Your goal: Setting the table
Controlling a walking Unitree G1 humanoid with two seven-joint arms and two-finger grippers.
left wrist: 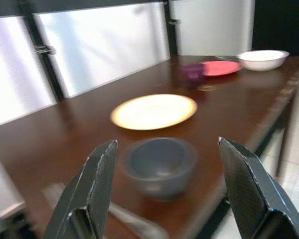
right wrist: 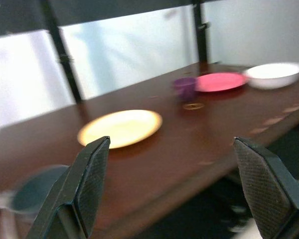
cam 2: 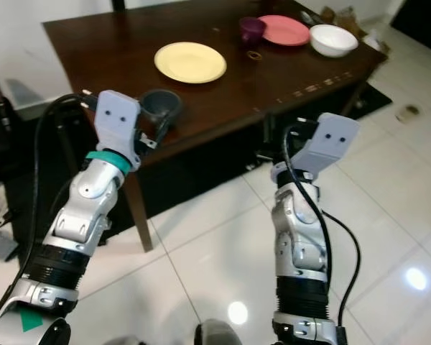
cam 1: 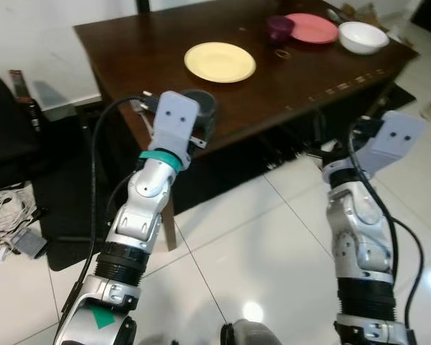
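On the dark wooden table (cam 1: 309, 72) a yellow plate (cam 1: 220, 61) lies in the middle. A grey bowl (cam 1: 202, 105) stands near the front edge, with a metal utensil (left wrist: 134, 224) beside it. Farther right are a purple cup (cam 1: 279, 28), a pink plate (cam 1: 312, 28) and a white bowl (cam 1: 363, 37). My left gripper (left wrist: 167, 144) is open and held just in front of the grey bowl, one finger on each side of it and apart from it. My right gripper (right wrist: 170, 144) is open too, raised off the table's front right edge and holding nothing.
A small ring (cam 1: 282, 52) lies by the purple cup. White tiles (cam 1: 273, 237) cover the floor in front of the table, with a dark rug (cam 1: 65, 244) beneath it. Cables (cam 1: 7, 205) and dark furniture (cam 1: 3, 129) are at the left.
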